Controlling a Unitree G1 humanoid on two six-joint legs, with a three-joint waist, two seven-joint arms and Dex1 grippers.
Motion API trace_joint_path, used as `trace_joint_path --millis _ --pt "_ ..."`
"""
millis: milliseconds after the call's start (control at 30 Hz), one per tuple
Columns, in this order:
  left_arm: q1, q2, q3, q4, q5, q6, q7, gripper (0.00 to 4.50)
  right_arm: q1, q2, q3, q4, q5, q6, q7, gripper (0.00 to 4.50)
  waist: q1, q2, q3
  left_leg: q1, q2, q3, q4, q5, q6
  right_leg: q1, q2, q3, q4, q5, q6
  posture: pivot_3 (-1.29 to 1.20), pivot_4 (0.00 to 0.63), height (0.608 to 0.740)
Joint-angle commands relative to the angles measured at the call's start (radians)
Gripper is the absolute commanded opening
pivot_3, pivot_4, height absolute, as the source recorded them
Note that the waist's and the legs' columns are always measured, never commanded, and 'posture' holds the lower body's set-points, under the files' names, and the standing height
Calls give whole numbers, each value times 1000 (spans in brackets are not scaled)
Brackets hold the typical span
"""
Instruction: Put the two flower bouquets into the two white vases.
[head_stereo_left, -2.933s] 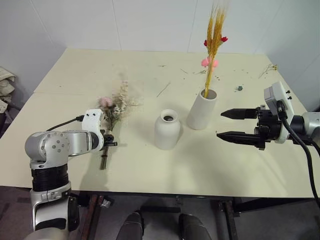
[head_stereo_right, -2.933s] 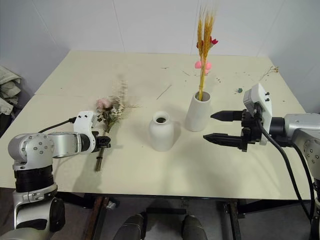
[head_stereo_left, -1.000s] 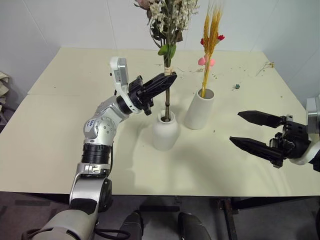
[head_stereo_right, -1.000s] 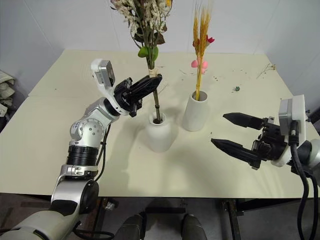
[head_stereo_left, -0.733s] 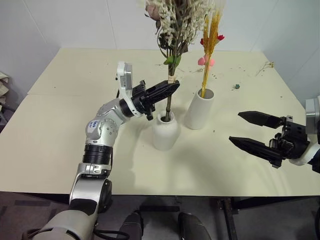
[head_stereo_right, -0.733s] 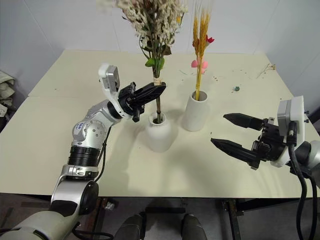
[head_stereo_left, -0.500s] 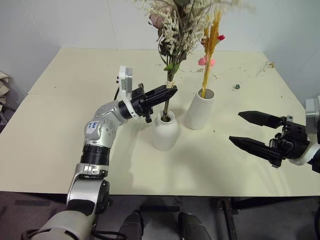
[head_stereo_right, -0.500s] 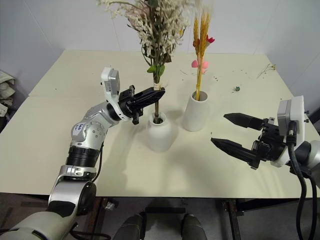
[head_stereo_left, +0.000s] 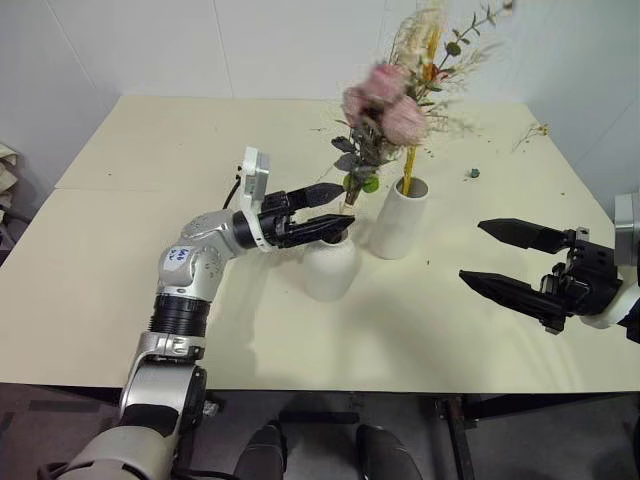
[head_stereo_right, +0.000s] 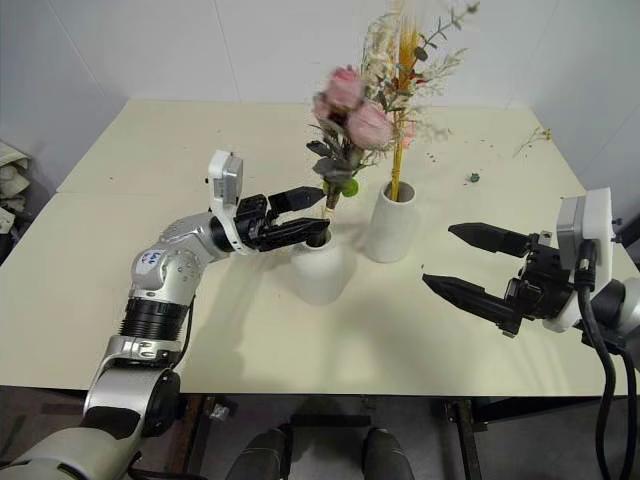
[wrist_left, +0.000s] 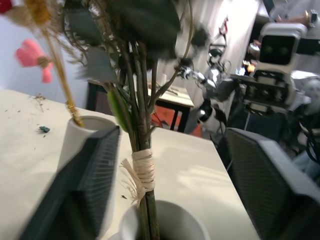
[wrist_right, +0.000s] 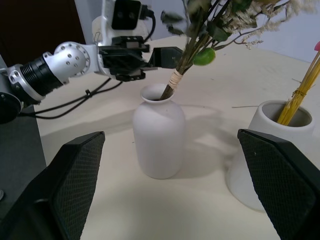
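The pink rose bouquet (head_stereo_left: 385, 108) stands with its tied stems in the squat white vase (head_stereo_left: 328, 268) and leans to the right. My left gripper (head_stereo_left: 347, 205) is open, one finger on each side of the stems (wrist_left: 142, 175) just above the vase mouth, not pressing them. The yellow wheat-like bundle (head_stereo_left: 412, 165) stands in the taller cylinder vase (head_stereo_left: 397, 220), right beside the squat one. Out to the right, above the table, my right gripper (head_stereo_left: 472, 250) hangs open with nothing in it. The right wrist view has both vases, the squat one (wrist_right: 159, 135) and the cylinder (wrist_right: 260, 145).
Both vases sit mid-table on the cream table (head_stereo_left: 120, 260). Dry twig bits (head_stereo_left: 535, 132) and a small dark scrap (head_stereo_left: 474, 173) lie at the far right. Bare tabletop spreads to the left and in front of the vases.
My left gripper has opened and let go of the rose bouquet, which slid deeper into the squat vase and tipped right. The left hand sank slightly. The right arm stayed still.
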Motion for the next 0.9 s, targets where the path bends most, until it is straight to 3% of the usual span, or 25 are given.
trace_joint_path --millis 33,233,400,733,900 --pt "11 71 -1 -65 18 8 -30 4487 6 -31 -41 -13 15 -14 18 4500 -1 0 0 0 0 0 0 0 0 0 0 0 0 0 0 0 150 740" --pt "20 253 -9 -32 88 -23 -101 4487 12 -55 -43 5 3 -13 38 4500 0 0 0 0 2 0 0 0 0 0 1 0 1 -1 -3 0 150 740" --pt "13 348 31 46 135 -90 -114 4487 8 -68 -43 18 -1 -14 46 4500 0 0 0 0 2 0 0 0 0 0 1 0 0 -3 -6 0 150 740" --pt "11 497 86 235 176 -214 -206 4487 17 -116 -85 104 -43 -22 106 4500 -1 0 0 0 3 1 -2 0 0 -1 1 0 0 -3 -6 0 150 740" --pt "-19 522 101 336 174 -260 -267 4487 8 -151 -100 144 -57 -14 147 4500 -1 0 0 0 3 2 -2 0 0 -2 1 0 1 -3 -7 0 150 740"
